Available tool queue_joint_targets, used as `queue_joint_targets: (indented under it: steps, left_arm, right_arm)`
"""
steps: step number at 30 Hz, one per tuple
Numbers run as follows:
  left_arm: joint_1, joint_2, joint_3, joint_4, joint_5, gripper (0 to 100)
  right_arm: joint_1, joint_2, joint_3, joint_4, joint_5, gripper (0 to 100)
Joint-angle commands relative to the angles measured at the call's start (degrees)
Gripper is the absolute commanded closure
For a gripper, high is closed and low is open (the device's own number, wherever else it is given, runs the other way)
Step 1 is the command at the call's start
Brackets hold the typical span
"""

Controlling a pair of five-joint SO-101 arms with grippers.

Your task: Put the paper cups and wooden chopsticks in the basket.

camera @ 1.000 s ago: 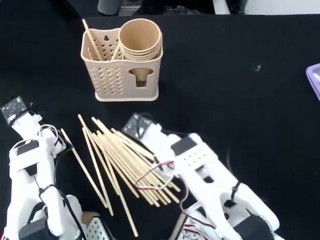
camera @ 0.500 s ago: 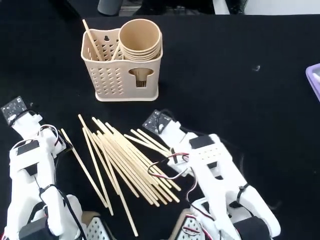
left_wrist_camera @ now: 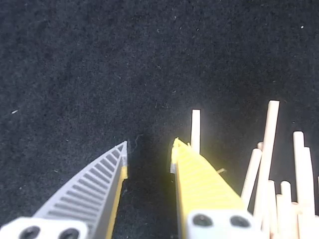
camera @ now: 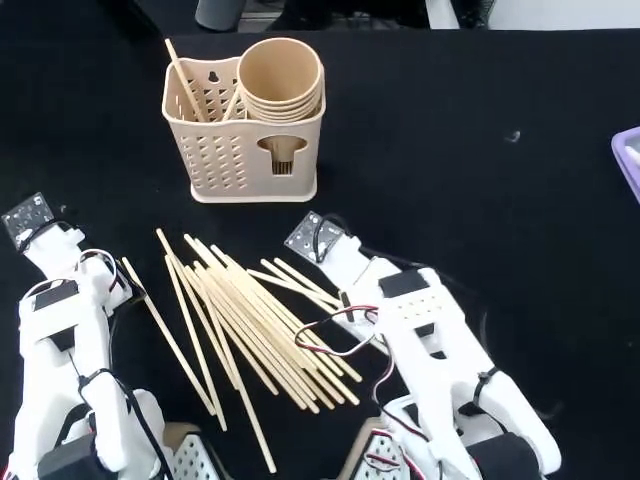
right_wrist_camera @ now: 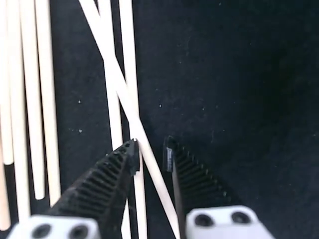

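high view, table (camera: 480, 200): covered in black cloth.
high view, basket (camera: 245, 160): beige and perforated. It stands upright at the far side of the table and has two compartments.
high view, paper cups (camera: 283, 72): a nested stack standing upright in the basket's right compartment.
high view, basket chopsticks (camera: 182, 70): a few lean in the left compartment, and one sticks out well above the rim.
high view, loose chopsticks (camera: 250, 320): a fanned pile lying flat on the table between the two arms, well apart from the basket. One stick lies a little apart from the pile, on the left arm's side.
high view, left arm (camera: 60, 330): white, low over the table just beside the pile's left edge.
high view, right arm (camera: 425, 335): white, with its front end over the pile's right edge.
high view, purple object (camera: 628, 155): cut off at the table's right edge.
left wrist view, left gripper (left_wrist_camera: 149, 149): the jaws are spread with only black cloth between them, holding nothing. One jaw is grey and the other yellow. A chopstick end pokes out just past the yellow jaw, and more stick ends lie beside it.
right wrist view, right gripper (right_wrist_camera: 150, 149): the black toothed jaws are a narrow gap apart. One slanting chopstick (right_wrist_camera: 114, 79) passes between the tips, close to one jaw and not clamped. It crosses over two other sticks, and further sticks lie alongside on the cloth.
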Motion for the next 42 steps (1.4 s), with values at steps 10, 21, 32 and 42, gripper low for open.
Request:
queue_joint_targets:
  steps: [10, 21, 32, 42]
  left_arm:
    - [0.4, -1.3, -0.7, -1.1, -0.2, 85]
    - [0.4, -1.2, -0.7, -1.1, -0.2, 85]
    - [0.4, -1.2, -0.7, -1.1, -0.2, 85]
    - [0.4, -1.2, -0.7, -1.2, -0.2, 85]
  right_arm:
    - [1.0, -2.1, 3.0, -0.9, 0.6, 90.0]
    - [1.3, -0.2, 4.9, -7.0, 5.0, 93.1]
    - [1.4, -5.4, 2.3, -2.7, 4.6, 98.8]
    - [0.0, -24.7, -9.3, 13.0, -1.1, 98.8]
